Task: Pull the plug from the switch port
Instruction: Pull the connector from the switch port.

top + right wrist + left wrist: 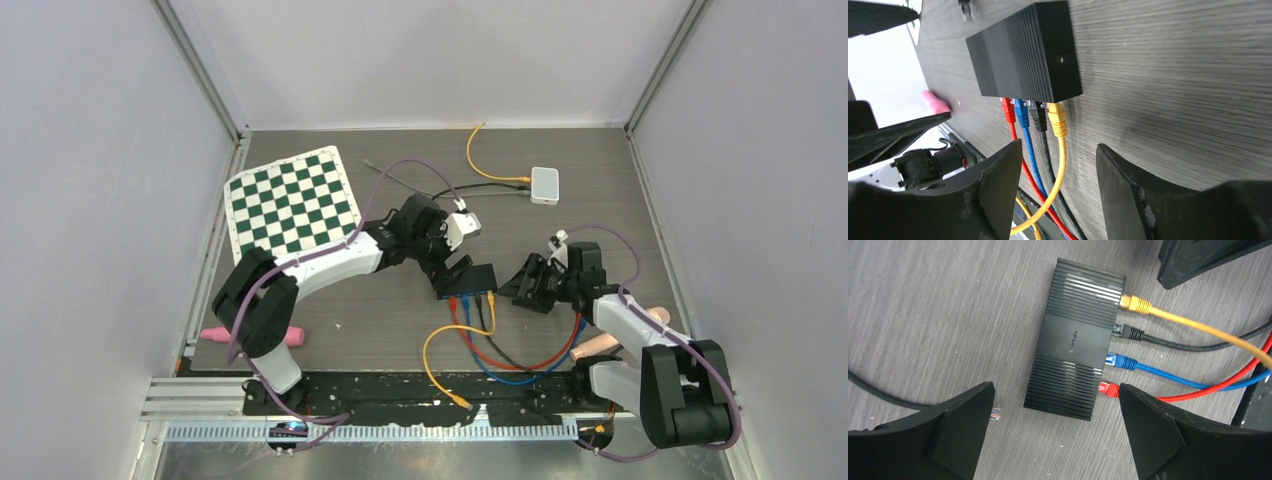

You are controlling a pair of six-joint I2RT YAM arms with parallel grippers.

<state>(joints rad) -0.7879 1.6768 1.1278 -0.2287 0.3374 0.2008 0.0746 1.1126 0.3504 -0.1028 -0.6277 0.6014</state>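
Left jaws hang wide open, empty, straddling the switch (1075, 340) on the desk (948, 315), probably to pin it. Right jaws, half open and empty, face the yellow plug (1058, 120), still plugged in.

Black TP-Link network switch (1073, 340), rectangular, ribbed on top at both ends with a smooth band across the middle, lying flat on the table (948, 315). Along one long side, four seated in a row of ports: yellow plug (1135, 303) at one end, then black plug (1132, 332), blue plug (1122, 361), red plug (1109, 389) last.
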